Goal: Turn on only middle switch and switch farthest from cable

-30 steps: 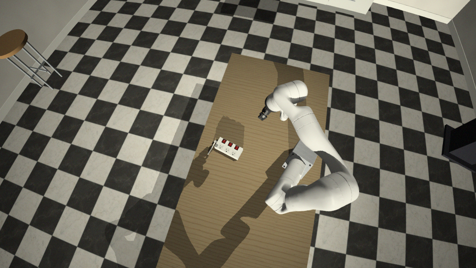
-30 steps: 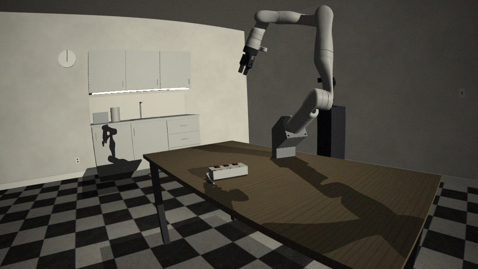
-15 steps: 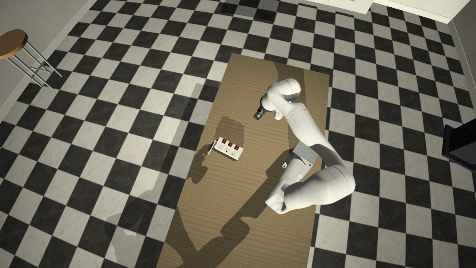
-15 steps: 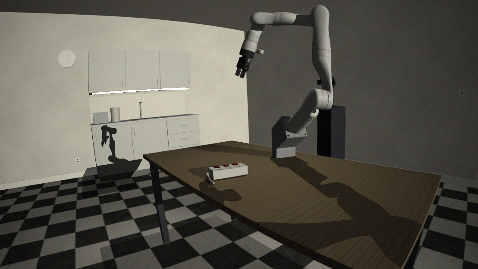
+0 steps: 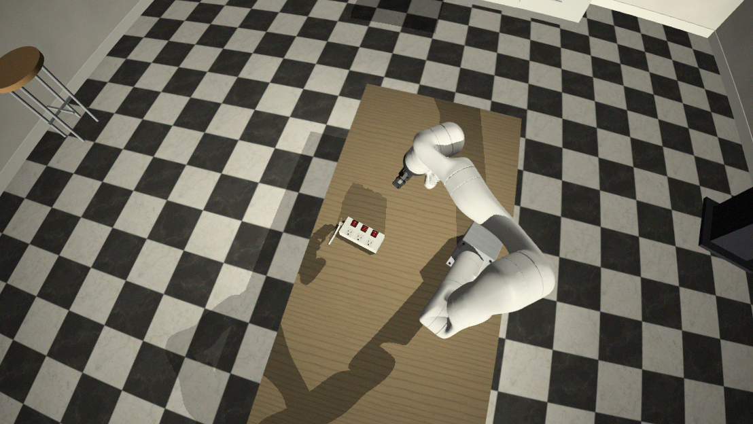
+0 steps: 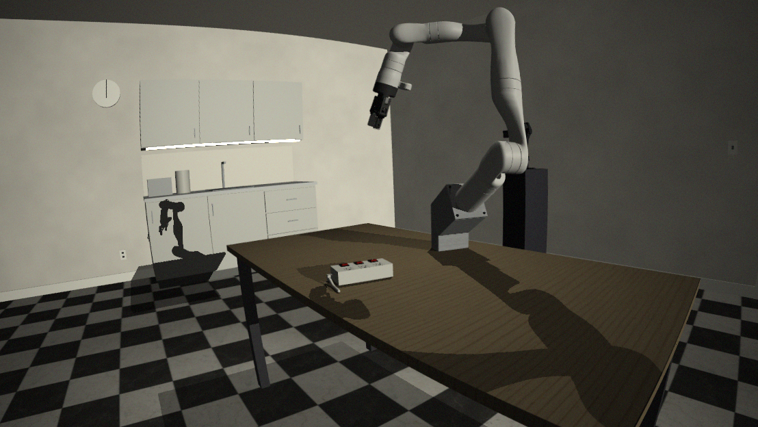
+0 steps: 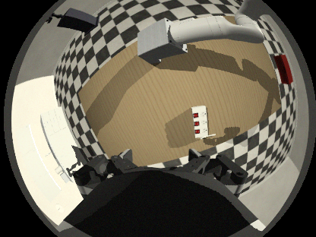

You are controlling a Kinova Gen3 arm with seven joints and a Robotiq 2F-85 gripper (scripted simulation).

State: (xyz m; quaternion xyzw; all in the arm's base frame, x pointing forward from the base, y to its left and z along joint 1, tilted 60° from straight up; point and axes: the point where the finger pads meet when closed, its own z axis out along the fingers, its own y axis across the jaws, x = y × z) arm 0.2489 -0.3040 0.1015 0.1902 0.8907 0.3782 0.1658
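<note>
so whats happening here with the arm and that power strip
A white robot arm mounted on the table holds its gripper high in the air, jaws wide open and empty, well above and off to the side of the power strip. The strip lies flat, right way up, with its three red switches facing upward and a short cable stub at one end. Nothing is touching the strip yet.

White power strip [image 5: 361, 234] with three red switches lies flat on table.
</note>
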